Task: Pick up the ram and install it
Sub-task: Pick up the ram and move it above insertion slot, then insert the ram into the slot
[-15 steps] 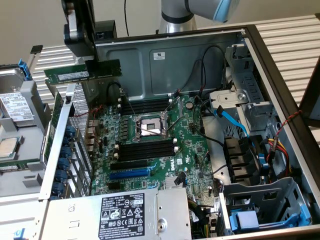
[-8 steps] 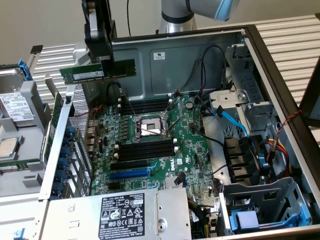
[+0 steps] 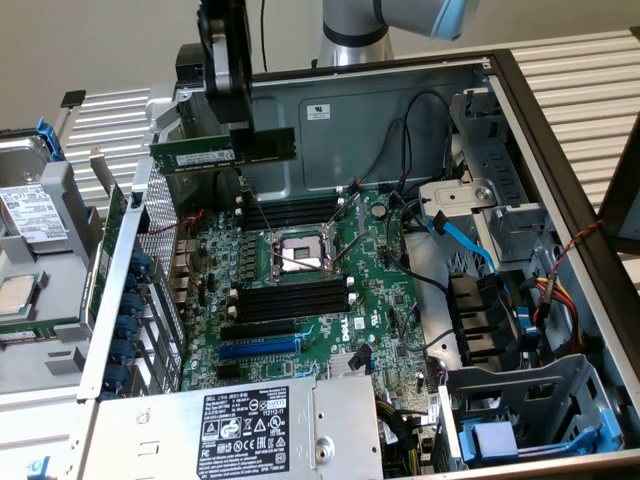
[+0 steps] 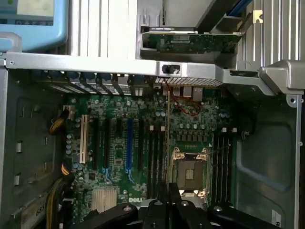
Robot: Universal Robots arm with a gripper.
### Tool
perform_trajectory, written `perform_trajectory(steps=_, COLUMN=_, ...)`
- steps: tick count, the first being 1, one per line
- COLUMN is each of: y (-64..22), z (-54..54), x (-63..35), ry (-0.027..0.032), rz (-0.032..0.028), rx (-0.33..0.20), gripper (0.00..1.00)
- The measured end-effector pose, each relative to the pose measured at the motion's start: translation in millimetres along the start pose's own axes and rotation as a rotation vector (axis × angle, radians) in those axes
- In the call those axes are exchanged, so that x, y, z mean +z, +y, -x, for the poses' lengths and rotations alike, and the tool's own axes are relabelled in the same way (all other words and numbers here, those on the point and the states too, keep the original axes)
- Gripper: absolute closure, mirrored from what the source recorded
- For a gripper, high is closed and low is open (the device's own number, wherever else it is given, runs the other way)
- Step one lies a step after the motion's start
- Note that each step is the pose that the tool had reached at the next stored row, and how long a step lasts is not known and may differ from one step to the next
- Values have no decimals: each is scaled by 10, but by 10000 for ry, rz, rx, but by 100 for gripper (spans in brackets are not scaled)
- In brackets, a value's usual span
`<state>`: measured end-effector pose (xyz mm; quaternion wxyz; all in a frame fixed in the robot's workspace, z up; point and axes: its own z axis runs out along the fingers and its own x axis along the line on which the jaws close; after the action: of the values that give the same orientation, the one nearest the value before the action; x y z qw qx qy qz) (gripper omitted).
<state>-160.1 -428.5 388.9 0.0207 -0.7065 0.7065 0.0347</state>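
At the exterior view's far left we count one hard drive point(image 3: 30, 212), lying label-up outside the open computer case point(image 3: 560, 190). The case rests on the slatted counter point(image 3: 585, 70). A column of blue card latches point(image 3: 128, 325) runs along the case's left wall; we cannot count them reliably.

One gripper point(image 3: 240, 143) hangs over the far left corner of the case. Its jaws are clamped on the one ram point(image 3: 195, 157). The ram is held level, standing on its long edge, well above the motherboard point(image 3: 390, 300), at 11 o'clock from the CPU socket point(image 3: 297, 250). It is seated in no slot.

We count one CPU socket, near the middle of the board. Two banks of black memory slots flank it:
- The far bank point(image 3: 290, 213) lies at 12 o'clock and is the nearer to the ram.
- The near bank point(image 3: 295, 302) lies at 6 o'clock.

One blue expansion slot point(image 3: 258, 349) lies at 7 o'clock from the socket. One power supply point(image 3: 245, 420) with a printed label lies on its near side.

Further right, black cables point(image 3: 400, 140) loop down the back wall near the far bank's right end. One blue cable point(image 3: 462, 238) runs at 3 o'clock from the socket, and one metal drive cage point(image 3: 530, 390) stands at 4 o'clock.

In the wrist view one white slot point(image 4: 84, 138) stands parallel to the blue expansion slot, with black slots between them.
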Motion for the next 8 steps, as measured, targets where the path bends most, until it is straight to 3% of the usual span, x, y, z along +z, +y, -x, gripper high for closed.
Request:
perform_trajectory(steps=3, y=-96, z=17, x=40, ry=2, rz=-1, rx=21, gripper=87)
perform_trajectory(steps=8, y=-122, z=17, x=86, ry=47, rz=-35, rx=300, gripper=87)
